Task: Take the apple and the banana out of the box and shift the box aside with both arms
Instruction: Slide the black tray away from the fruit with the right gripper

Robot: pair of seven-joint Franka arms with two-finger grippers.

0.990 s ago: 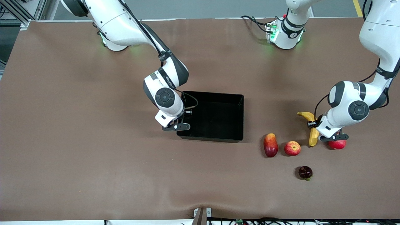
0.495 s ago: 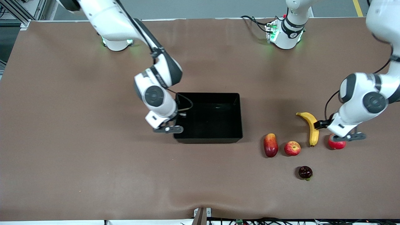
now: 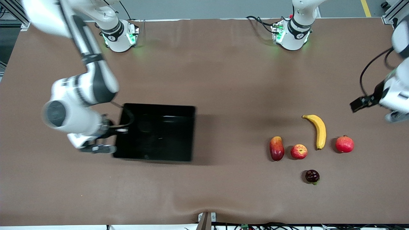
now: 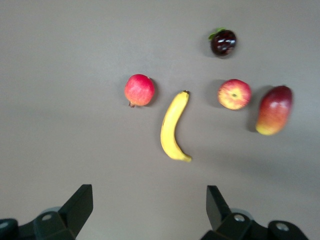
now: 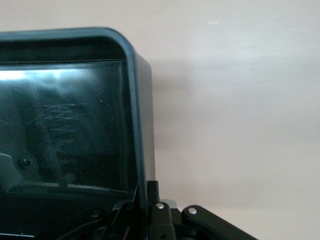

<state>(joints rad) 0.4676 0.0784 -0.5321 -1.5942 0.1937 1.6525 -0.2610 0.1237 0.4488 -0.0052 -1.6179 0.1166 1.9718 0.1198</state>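
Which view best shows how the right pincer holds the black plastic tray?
The right wrist view: the right pincer is shut on the black plastic tray's wall. The front view shows the whole tray but the grip only small. The left wrist view shows only fruits.

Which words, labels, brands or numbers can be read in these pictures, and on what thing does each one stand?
None can be read.
The black box, the banana and the apple carry no print.
The right hand, shut on the box wall, and the open left hand, above the table, show no label.
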